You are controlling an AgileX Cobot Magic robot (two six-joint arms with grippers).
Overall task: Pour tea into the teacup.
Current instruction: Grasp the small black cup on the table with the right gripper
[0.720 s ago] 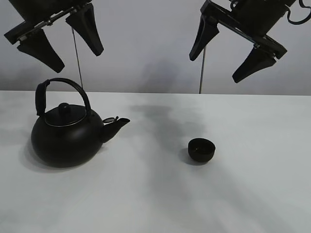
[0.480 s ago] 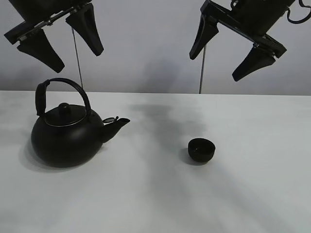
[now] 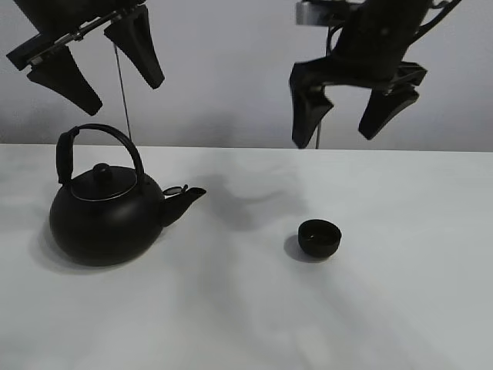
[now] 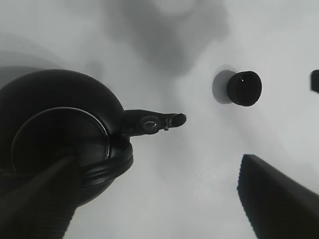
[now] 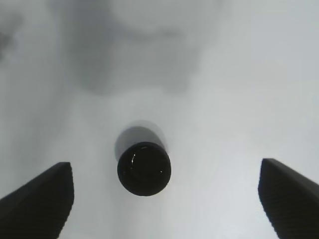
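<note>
Presently, the small round matte-black handleless teacup (image 3: 320, 237) stands upright on the white desk (image 3: 231, 316), at about 4 o'clock from the desk's middle in the high view, touching nothing else. The large round black metal kettle (image 3: 104, 223) stands upright at 9 o'clock from the teacup and well apart from it. Its lid (image 3: 104, 185) is seated, its arched handle (image 3: 104, 131) is raised, and its short spout (image 3: 187, 197) points toward 3 o'clock, in the teacup's direction. The left hand (image 3: 123, 94) hangs in the air at 12 o'clock above the kettle, clear of the handle, with its two dark left fingers (image 3: 65, 81) spread wide and holding nothing. The right hand (image 3: 333, 137) hangs at 12 o'clock above the teacup, well clear of it, also spread wide and holding nothing. The right wrist view looks straight down on the teacup, which lies between the two right fingers (image 5: 37, 199) and apart from both. A soft shadow lies just beside it on the desk. The teacup's inside shows only black with a few small glints, and whether it holds any liquid cannot be told. The left wrist view shows the kettle's lid and spout below the left hand, one finger blurred across the kettle body, with the teacup on the desk beyond the spout tip.
</note>
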